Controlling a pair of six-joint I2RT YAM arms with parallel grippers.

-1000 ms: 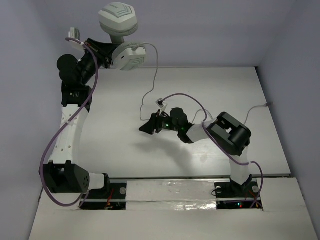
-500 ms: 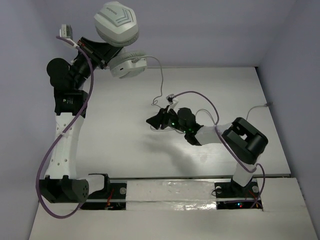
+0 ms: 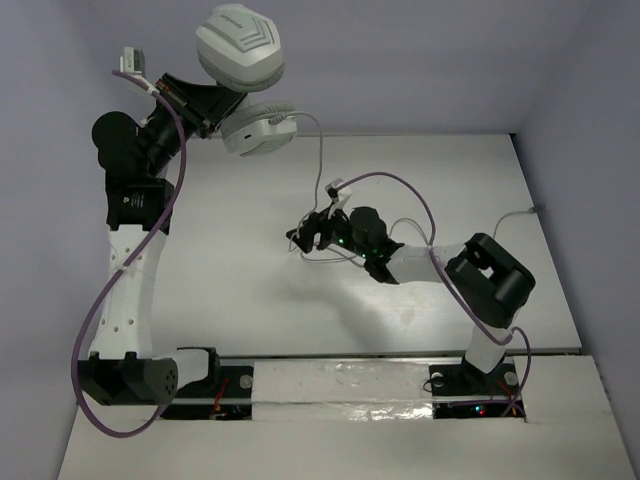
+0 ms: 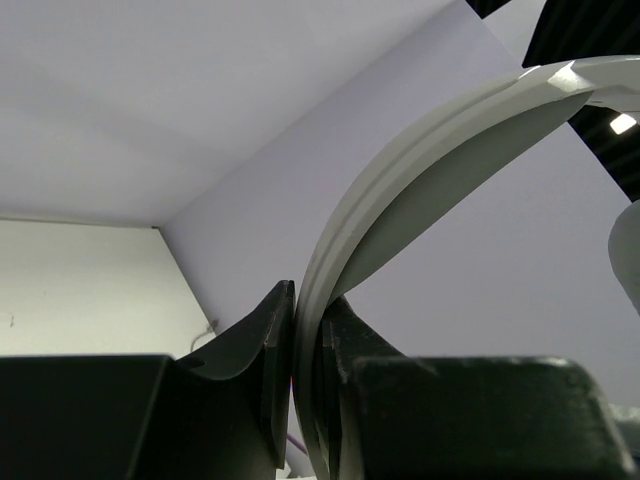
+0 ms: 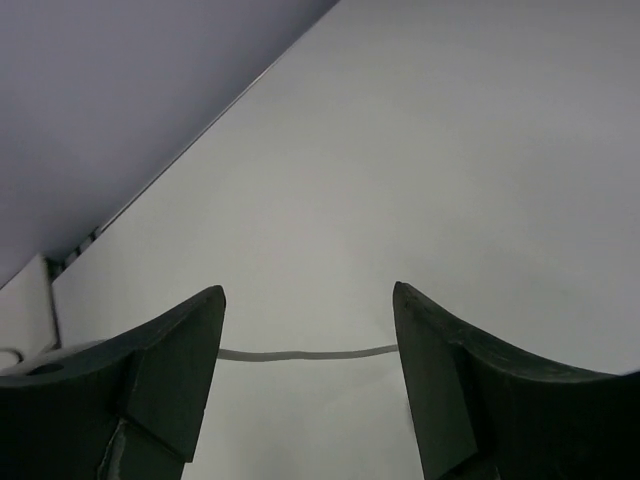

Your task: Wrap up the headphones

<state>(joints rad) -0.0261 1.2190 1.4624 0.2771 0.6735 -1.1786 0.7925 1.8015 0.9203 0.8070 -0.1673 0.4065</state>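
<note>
Above table [image 3: 230,270] edge, left fingers [image 4: 265,375] clamp headphones [image 3: 240,55] by headband [image 4: 420,170] — right fingers [image 5: 165,380] apart, cord [image 5: 300,353] between

In the left wrist view the headband [image 4: 400,190] was cut off by the top right corner. Its lower end was hidden between the fingers [image 4: 270,350] of the left gripper [image 4: 308,312]. Of one ear cup [image 4: 628,250] only a blurred sliver showed at the right edge.

In the right wrist view both ends of the cord [image 5: 300,353] were hidden behind the fingers of the right gripper [image 5: 307,300].

From the top, this gripper was too small and dark to tell if it touched the cord. The headband of the headphones [image 3: 243,90] was hidden there.
</note>
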